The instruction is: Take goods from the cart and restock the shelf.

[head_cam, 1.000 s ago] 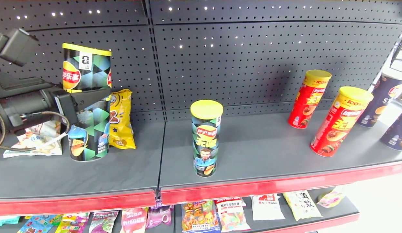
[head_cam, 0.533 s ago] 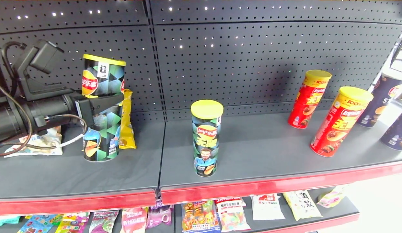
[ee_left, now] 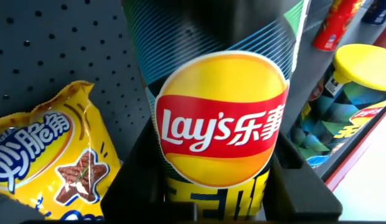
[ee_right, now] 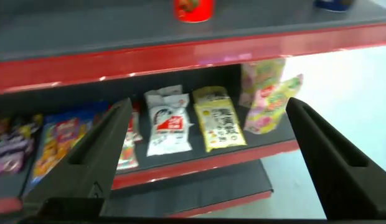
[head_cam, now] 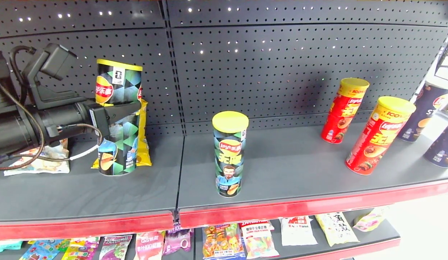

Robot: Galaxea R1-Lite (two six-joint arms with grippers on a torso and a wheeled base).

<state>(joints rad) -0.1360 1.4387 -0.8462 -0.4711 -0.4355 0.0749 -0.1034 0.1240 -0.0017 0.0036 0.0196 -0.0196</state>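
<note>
I see the left gripper (head_cam: pixel 118 111) clamped around the middle of a tall chip can (head_cam: pixel 117 83), upright at the left end of the shelf (head_cam: pixel 144 191), just in front of a yellow snack bag (head_cam: pixel 142 144). The can is black and green with a yellow lid. A matching can (head_cam: pixel 229 155) stands mid-shelf, 2 red cans (head_cam: pixel 344 110) farther right. The right gripper (ee_right: pixel 208 104) has its jaws apart, facing the lower shelf (ee_right: pixel 243 158).

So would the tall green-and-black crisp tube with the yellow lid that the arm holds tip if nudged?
Probably. The green-and-black tube is narrow for its height, so a push up high would likely topple it, and its round body could roll along the dark shelf. It seems stiff: the left gripper clamps its middle, no dent showing.
</note>
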